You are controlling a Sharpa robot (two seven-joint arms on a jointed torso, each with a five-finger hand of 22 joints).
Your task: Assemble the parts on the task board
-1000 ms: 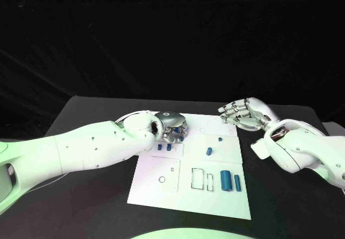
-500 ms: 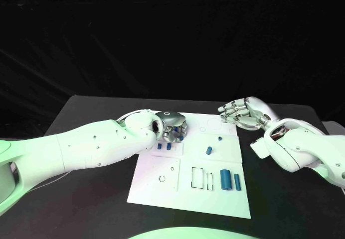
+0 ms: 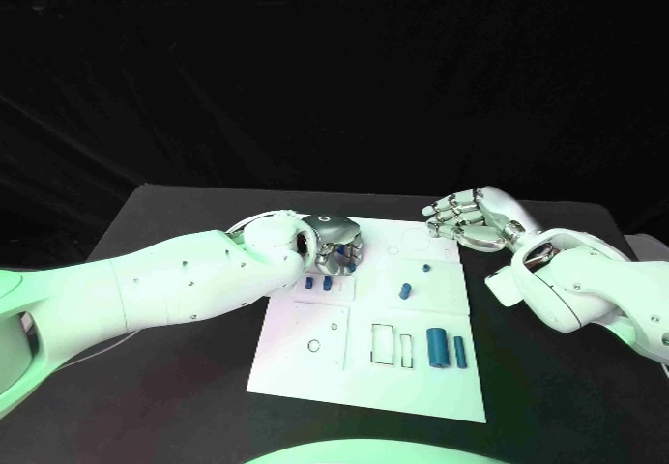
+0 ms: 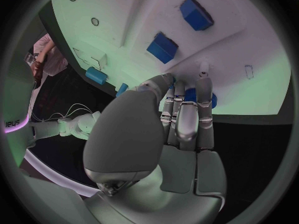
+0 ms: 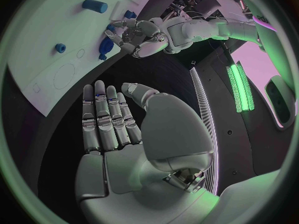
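Several small blue parts lie on the white task board (image 3: 365,387), which sits in the middle of the black table (image 3: 182,232) in the head view. Two short blue parts (image 3: 318,285) stand side by side near the board's ten o'clock area, two small blue parts sit just right of centre, and two longer blue cylinders (image 3: 445,350) lie parallel toward four o'clock. Outlined recesses are drawn between them. The left hand (image 3: 334,244) hangs over the board's eleven o'clock corner, fingers curled downward close to the two short parts; whether it touches anything cannot be told from here. The right hand (image 3: 472,221) floats off the board's one o'clock corner, fingers loosely bent, nothing in them.

From the left wrist view, the left hand (image 4: 177,122) has its fingers drawn together, their tips down at the board beside a blue part (image 4: 199,97) partly hidden behind them; a firm hold cannot be made out. Two square blue blocks (image 4: 163,47) stand on the board beyond.

From the right wrist view, the right hand (image 5: 109,119) is half open, its fingers loosely bent, empty, above dark table beside the board's edge (image 5: 44,74).
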